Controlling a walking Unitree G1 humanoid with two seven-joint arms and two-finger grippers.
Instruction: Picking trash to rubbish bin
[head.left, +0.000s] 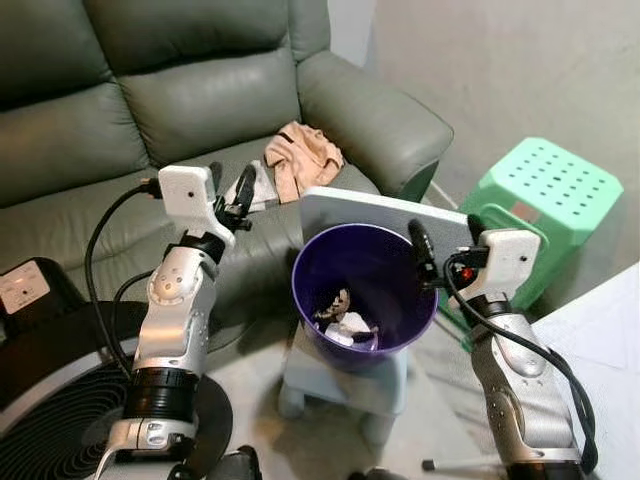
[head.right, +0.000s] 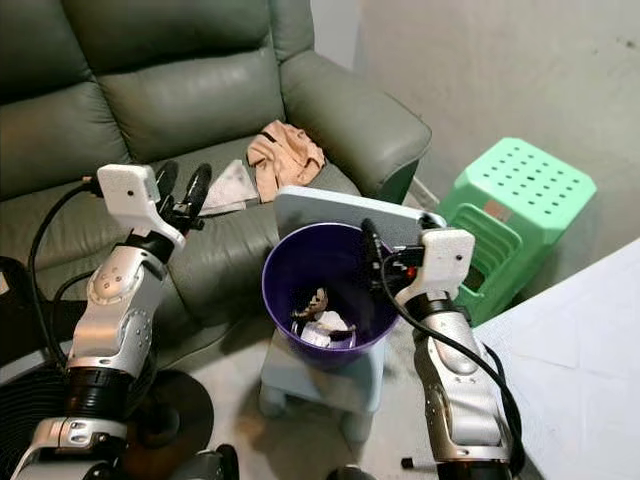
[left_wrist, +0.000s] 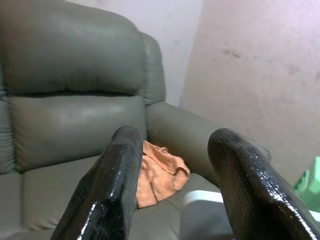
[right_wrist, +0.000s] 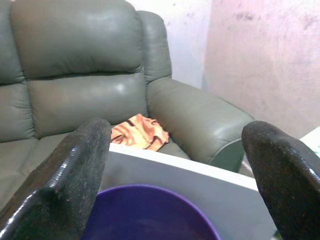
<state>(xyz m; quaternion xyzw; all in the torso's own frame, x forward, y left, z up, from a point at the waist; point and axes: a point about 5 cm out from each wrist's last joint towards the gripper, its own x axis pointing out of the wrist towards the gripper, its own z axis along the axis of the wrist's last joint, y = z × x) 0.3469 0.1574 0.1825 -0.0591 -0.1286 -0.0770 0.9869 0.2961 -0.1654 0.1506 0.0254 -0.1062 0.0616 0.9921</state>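
Purple bin (head.left: 365, 300) at centre frame, on a pale stool (head.left: 345, 385), with crumpled trash (head.left: 345, 322) at its bottom. Grey board (head.left: 385, 215) leaning just behind the bin's far rim. Left gripper (head.left: 230, 192) raised at centre left over the sofa (head.left: 150, 110) seat, fingers (left_wrist: 117, 185) parted, holding nothing. Right gripper (head.left: 420, 245) at the bin's right rim, fingers (right_wrist: 75, 170) spread wide, empty. White paper (head.left: 262, 185) flat on the seat just beyond the left gripper, partly hidden by it. Peach cloth (head.left: 302, 155) bunched on the seat near the sofa's armrest, upper centre. Green stool (head.left: 545, 195) at right, by the wall. Black fan (head.left: 60, 420) at lower left. White surface (head.left: 600, 350) at lower right corner.
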